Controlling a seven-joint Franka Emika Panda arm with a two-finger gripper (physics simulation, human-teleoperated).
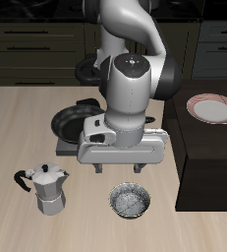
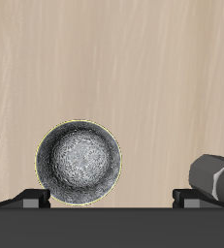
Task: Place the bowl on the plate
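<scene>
**Approach Phase: Bowl Pickup Pending**

Exterior view. Gripper (image 1: 137, 171) positioned above the table, just behind and over the bowl (image 1: 130, 201). Bowl resting upright on the wood surface, below the fingertips and slightly toward the table's front edge. Nothing held. Plate (image 1: 212, 108) sitting on the raised dark counter (image 1: 208, 157), well apart from the gripper and off to one side, farther back. Moka pot (image 1: 48, 189) standing on the opposite side of the gripper; black frying pan (image 1: 74, 118) partly hidden behind the arm.

Wrist view. Bowl (image 2: 79, 163) visible directly beneath, speckled interior facing up. Fingers spread wide, with no contact on the rim.

Judged step: alignment before grasp. Next move calls for descent with one finger inside the rim and one outside, closure on the wall, then lift high enough to clear the counter edge.
</scene>
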